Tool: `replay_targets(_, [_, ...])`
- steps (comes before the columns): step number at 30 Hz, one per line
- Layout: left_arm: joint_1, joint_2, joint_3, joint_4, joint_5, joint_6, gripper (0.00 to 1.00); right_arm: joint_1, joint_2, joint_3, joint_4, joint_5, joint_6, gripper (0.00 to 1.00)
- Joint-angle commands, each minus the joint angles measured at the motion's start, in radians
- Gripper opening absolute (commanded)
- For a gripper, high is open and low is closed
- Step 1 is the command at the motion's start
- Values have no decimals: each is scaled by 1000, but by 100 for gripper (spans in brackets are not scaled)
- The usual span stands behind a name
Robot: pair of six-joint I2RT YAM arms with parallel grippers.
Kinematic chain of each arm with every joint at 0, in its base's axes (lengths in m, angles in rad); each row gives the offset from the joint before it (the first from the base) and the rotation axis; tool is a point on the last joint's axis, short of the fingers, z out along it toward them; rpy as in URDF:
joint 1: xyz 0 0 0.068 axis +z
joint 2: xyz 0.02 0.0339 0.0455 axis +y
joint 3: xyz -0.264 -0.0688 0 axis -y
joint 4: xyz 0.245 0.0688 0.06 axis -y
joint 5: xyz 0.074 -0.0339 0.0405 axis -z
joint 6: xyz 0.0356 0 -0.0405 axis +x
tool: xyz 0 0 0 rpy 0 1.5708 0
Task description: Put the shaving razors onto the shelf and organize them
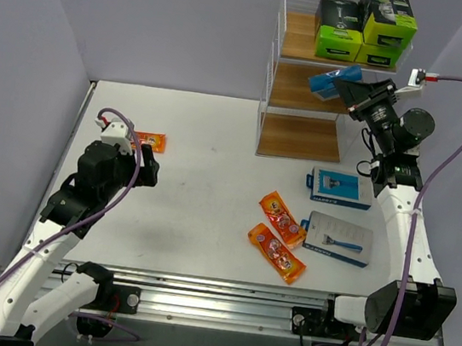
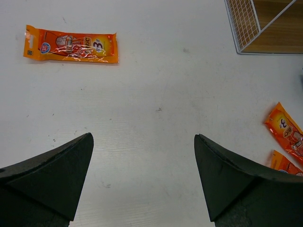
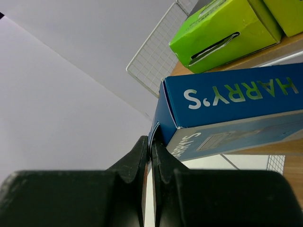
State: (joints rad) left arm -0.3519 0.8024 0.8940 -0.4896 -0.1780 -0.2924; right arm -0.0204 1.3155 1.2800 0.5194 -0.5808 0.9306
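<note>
The shelf (image 1: 298, 137) stands at the back right, with black-and-lime-green razor boxes (image 1: 339, 29) on its top board. My right gripper (image 1: 355, 96) is shut on the end flap of a blue razor box (image 3: 227, 109), which it holds at the middle tier. A green box (image 3: 222, 30) sits just above it. Two flat blue/grey razor cards (image 1: 340, 188) (image 1: 338, 239) lie on the table by the right arm. Two orange packets (image 1: 283, 217) (image 1: 276, 252) lie mid-table. A third orange packet (image 2: 71, 44) lies at the left, ahead of my left gripper (image 2: 143, 179), which is open and holds nothing.
The shelf's wire side panel (image 3: 158, 61) is close to the held box. A corner of the shelf (image 2: 274, 28) shows at the top right of the left wrist view. The table's left edge (image 1: 79, 117) meets a wall.
</note>
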Motion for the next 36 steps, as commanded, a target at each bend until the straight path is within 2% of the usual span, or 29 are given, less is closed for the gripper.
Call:
replay_targets(1, [-2,0,11,40,8,12,96,-15,-15,-37,188,-45,30,0])
replay_targets(11, [-2,7,11,40,18,12,96,-36,-58,-321,326,-51,68,0])
replay_targets(17, [-2,6,11,42,25,12,96,-73,-114,-393,326,-30,96,0])
replay_targets(26, [-1,12,11,43,31,10,96,-119,-147,-458,251,55,152,0])
replay_targets(36, [-1,23,11,43,35,10,96,-127,-110,-435,134,121,197,0])
